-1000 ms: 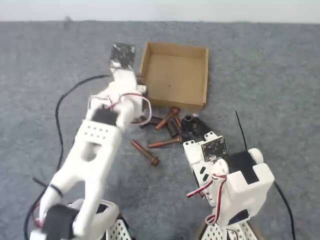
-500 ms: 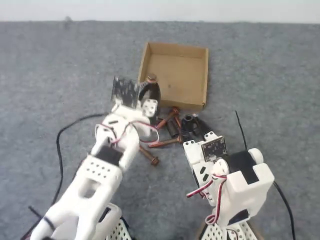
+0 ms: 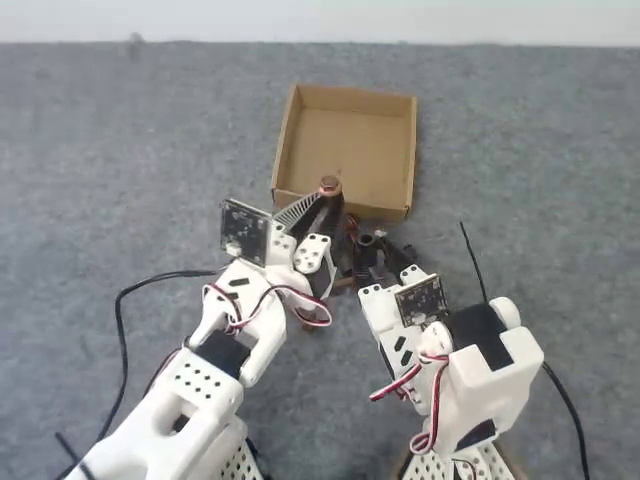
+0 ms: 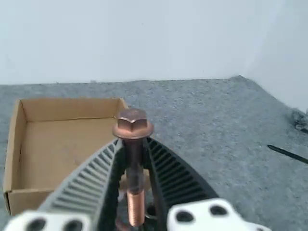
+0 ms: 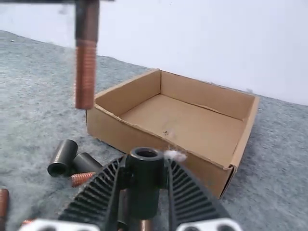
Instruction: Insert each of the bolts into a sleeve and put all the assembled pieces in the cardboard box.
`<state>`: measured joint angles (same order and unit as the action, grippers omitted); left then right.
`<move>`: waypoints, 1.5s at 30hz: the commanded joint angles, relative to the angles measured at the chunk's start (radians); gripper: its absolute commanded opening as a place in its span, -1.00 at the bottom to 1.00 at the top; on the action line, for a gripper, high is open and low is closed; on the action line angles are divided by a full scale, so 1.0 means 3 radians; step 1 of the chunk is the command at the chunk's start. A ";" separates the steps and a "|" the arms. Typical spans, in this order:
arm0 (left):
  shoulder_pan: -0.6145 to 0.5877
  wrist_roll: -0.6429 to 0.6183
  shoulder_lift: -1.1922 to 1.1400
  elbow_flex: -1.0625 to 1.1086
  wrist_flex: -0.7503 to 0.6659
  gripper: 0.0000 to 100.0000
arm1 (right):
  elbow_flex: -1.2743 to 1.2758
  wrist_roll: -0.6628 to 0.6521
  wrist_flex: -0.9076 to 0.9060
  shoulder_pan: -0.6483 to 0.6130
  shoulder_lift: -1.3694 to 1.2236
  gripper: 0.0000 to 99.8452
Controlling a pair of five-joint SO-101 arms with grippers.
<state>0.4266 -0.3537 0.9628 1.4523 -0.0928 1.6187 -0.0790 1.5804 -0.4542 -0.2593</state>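
**While the bolt (image 4: 134,166) hangs near the sleeve (image 5: 144,180), both grippers grip tight**

Because the two parts must be joined in the air, each arm carries one. The left gripper (image 4: 133,147) is clamped on the bolt's shank just under the head. The head is up and the threaded end is down, so the free tip can enter a bore from above. The right gripper (image 5: 144,166) is closed round a black sleeve, held upright with its open mouth up to take that tip.

In the right wrist view the bolt hangs higher than the sleeve and off to one side, apart from it. I judge the two not yet in line, so the insertion is still to come. Both parts sit just in front of the near wall of the box (image 3: 345,93), which should keep the carry short once they are joined. Two spare sleeves (image 5: 63,157) and the threaded end of another bolt lie on the table (image 3: 520,150) beside that wall.

A second ago the left arm was stretched out by the box's left wall. Half a second ago it had drawn back with the bolt raised at the box's near left corner. Now it has swung across to the middle of the near wall, close to the right gripper. The right arm has hardly shifted.
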 commanded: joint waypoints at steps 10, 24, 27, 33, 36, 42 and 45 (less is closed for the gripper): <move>0.0026 -0.0072 0.0593 0.0274 -0.0138 -0.97 | 0.0092 0.0015 0.0028 -0.0059 0.0187 -0.99; 0.0087 -0.0092 0.0997 0.0468 -0.0138 -0.97 | 0.0087 0.0010 0.0028 -0.0294 0.0166 -0.99; 0.0194 -0.0092 0.0997 0.0468 -0.0118 -0.97 | 0.0087 0.0015 0.0028 -0.0320 0.0161 -0.99; 0.0317 -0.0087 0.0992 0.0514 -0.0118 -0.97 | 0.0087 0.0020 0.0028 -0.0320 0.0161 -0.99; 0.0292 -0.0077 0.0997 0.0550 -0.0133 -0.97 | 0.0087 0.0020 0.0028 -0.0309 0.0161 -0.99; 0.0240 -0.0072 0.0977 0.0545 -0.0138 -0.98 | 0.0092 0.0026 0.0028 -0.0263 0.0187 -0.99; 0.0240 -0.0072 0.0977 0.0540 -0.0143 -0.98 | 0.0092 0.0031 0.0033 -0.0263 0.0187 -0.99</move>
<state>0.5048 -0.3613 1.2298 1.6333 -0.0990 1.6187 -0.0790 1.5804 -0.5401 -0.2593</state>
